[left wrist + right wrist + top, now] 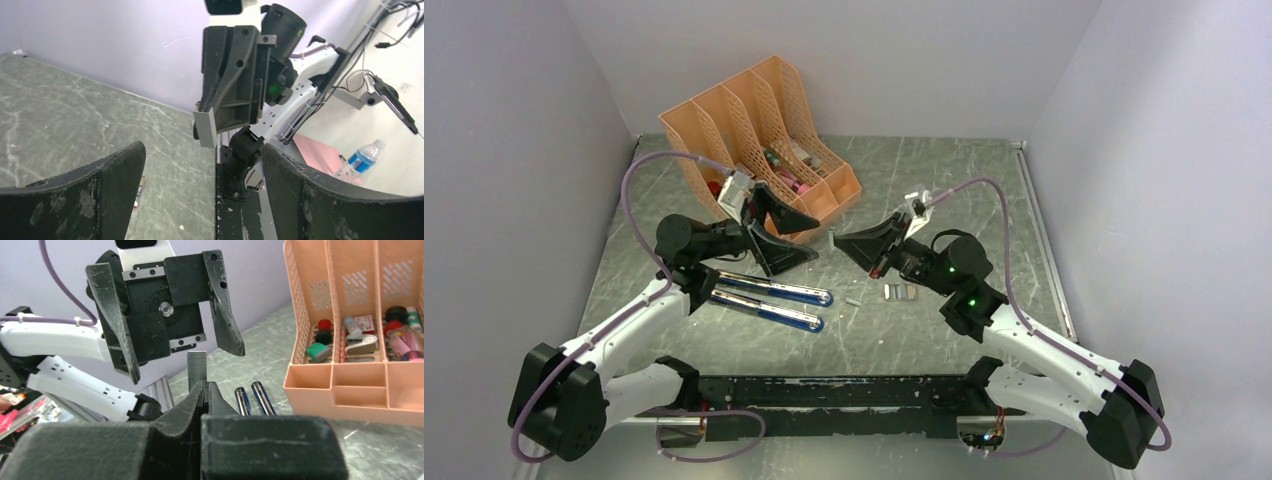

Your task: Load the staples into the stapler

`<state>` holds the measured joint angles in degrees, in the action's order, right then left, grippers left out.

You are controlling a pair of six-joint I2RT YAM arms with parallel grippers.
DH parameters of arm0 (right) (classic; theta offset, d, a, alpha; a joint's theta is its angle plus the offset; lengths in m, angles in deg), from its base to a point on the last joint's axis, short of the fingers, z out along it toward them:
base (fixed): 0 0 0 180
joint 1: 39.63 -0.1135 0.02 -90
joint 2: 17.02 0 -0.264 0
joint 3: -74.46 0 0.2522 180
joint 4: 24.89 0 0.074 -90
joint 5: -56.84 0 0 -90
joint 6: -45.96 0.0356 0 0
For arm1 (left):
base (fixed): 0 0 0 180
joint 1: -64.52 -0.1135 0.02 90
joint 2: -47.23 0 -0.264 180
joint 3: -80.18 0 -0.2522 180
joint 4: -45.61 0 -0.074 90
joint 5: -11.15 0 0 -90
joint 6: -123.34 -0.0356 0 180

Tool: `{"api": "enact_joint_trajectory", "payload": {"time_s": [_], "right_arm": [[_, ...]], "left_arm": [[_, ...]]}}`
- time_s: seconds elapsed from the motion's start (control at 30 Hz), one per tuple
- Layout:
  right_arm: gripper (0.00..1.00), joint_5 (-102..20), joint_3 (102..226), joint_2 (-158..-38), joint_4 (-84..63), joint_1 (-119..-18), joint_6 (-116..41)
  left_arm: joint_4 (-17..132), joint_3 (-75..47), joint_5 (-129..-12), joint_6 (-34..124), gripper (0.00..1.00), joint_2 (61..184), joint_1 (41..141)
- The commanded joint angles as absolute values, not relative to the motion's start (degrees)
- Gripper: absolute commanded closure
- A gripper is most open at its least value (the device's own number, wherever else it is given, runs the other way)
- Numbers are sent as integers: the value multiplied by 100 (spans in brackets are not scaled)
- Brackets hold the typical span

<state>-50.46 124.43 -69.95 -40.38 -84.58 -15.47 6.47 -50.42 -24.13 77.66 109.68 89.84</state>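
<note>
Staples point(196, 369): flat silvery-grey block of finely ribbed strips, upright, lower end pinched in the closed right hand point(205, 390). Left hand point(814, 237): fingers spread wide, holding nothing, facing the block.

Soft, even light is falling from overhead, lighting the table point(944, 180) brightly and casting only faint shadows beneath the arms. Small highlights are glinting on the stapler point(776, 292). In both wrist views the nearest fingers point(75, 200) are blurring, and edges are bowing.
</note>
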Motion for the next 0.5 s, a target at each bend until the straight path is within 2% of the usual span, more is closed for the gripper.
{"api": "enact_joint_trajectory", "payload": {"time_s": [0.0, 0.13, 0.47], "right_arm": [[100, -5321, 12413, -6973, -4622, -8437, -1291], [100, -5498, 12446, -7000, -4685, -8437, -1260], [100, -5673, 12372, -6980, -4811, -8446, -1094]], "left_arm": [[434, -4791, -2481, 7501, 12, 10873, 9298], [232, -4796, -2646, 7579, 14, 10916, 9492], [-263, -4762, -2755, 7841, 28, 11015, 9724]]}}
